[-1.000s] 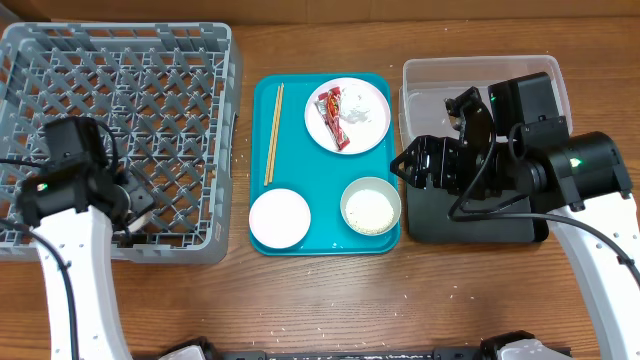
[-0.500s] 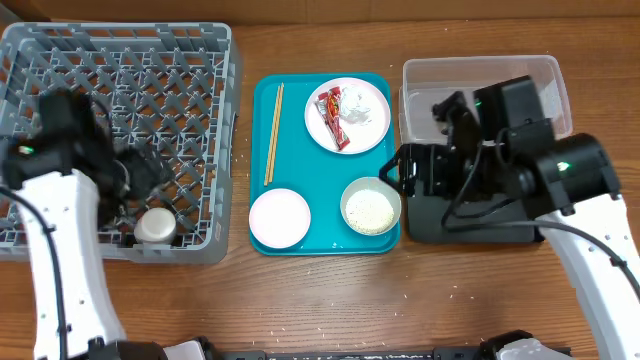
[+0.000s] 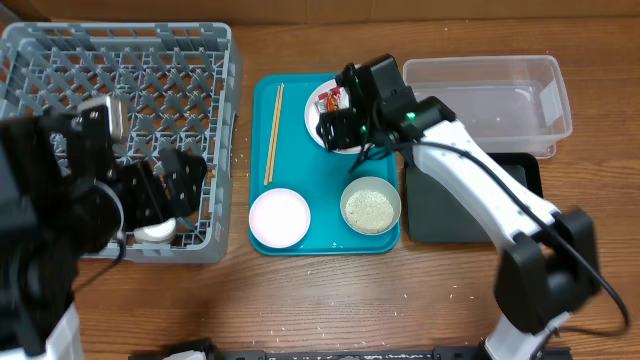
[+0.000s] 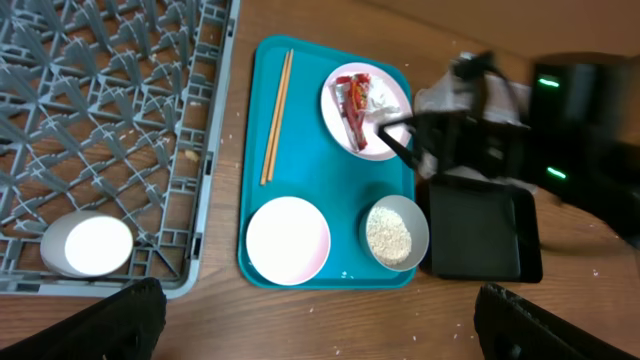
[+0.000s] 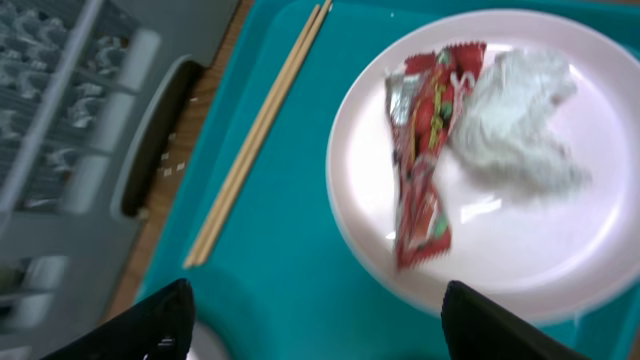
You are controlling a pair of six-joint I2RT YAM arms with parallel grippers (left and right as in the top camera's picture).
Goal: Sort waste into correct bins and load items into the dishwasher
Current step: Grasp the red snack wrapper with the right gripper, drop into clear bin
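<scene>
My right gripper [image 5: 320, 330] is open and hovers just above the pale round plate [image 5: 560, 250], which holds the red wrapper [image 5: 425, 150] and the white tissue [image 5: 520, 120]. Overhead, this gripper [image 3: 340, 125] hides most of the plate. My left gripper [image 4: 320, 330] is open, empty and raised high by the grey dish rack [image 3: 120, 60]. The white cup [image 4: 87, 245] stands in the rack's near corner. On the teal tray [image 3: 325, 240] lie the chopsticks [image 3: 272, 135], the small pinkish dish [image 3: 279, 218] and the grey-green bowl [image 3: 371, 206] with rice.
The clear tub [image 3: 485, 95] stands at the back right, with the black tray [image 3: 470, 215] in front of it. Loose rice grains [image 4: 600, 270] lie scattered on the wooden table. My raised left arm [image 3: 60, 210] hides the rack's front left part.
My right arm swung left from over the bins to over the plate. My left arm rose out of the rack, leaving the white cup in it.
</scene>
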